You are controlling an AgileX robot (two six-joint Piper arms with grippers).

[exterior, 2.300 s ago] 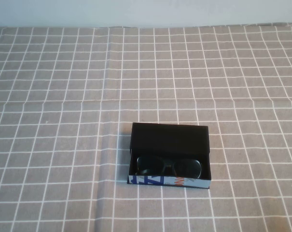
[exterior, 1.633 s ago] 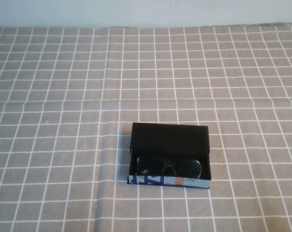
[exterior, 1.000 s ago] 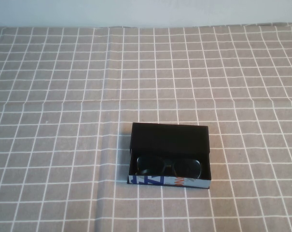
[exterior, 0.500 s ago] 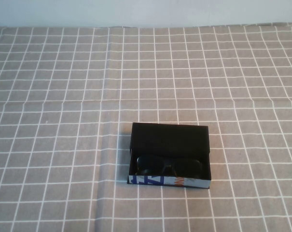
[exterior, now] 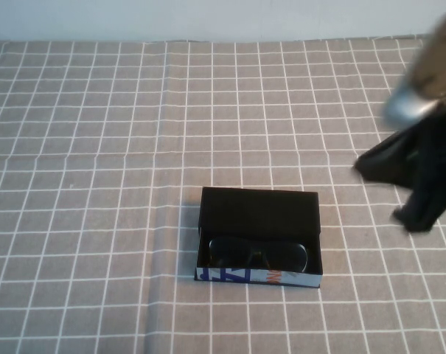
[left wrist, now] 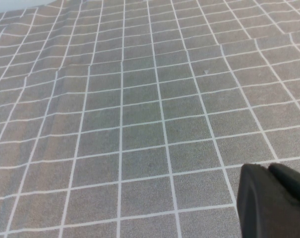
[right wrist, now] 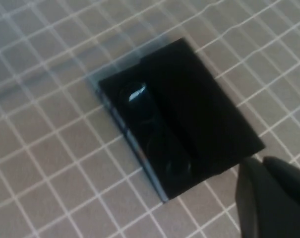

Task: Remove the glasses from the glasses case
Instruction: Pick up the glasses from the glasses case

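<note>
The glasses case [exterior: 259, 209] lies open on the checked cloth, lid flat toward the far side, its white printed side toward me. The black glasses [exterior: 258, 254] lie inside the tray, lenses up. My right gripper [exterior: 414, 217] hangs blurred above the cloth to the right of the case, apart from it. In the right wrist view the case [right wrist: 204, 119] and glasses [right wrist: 150, 131] lie ahead of the right gripper [right wrist: 261, 163], whose fingers are together and empty. My left gripper [left wrist: 266, 168] is out of the high view; its fingers are together over bare cloth.
A grey cloth with white grid lines [exterior: 97, 147] covers the whole table, with soft creases on the left. A pale wall [exterior: 208, 15] runs along the far edge.
My right arm has come into the high view from the right edge and is moving, blurred. The case and glasses have not moved.
</note>
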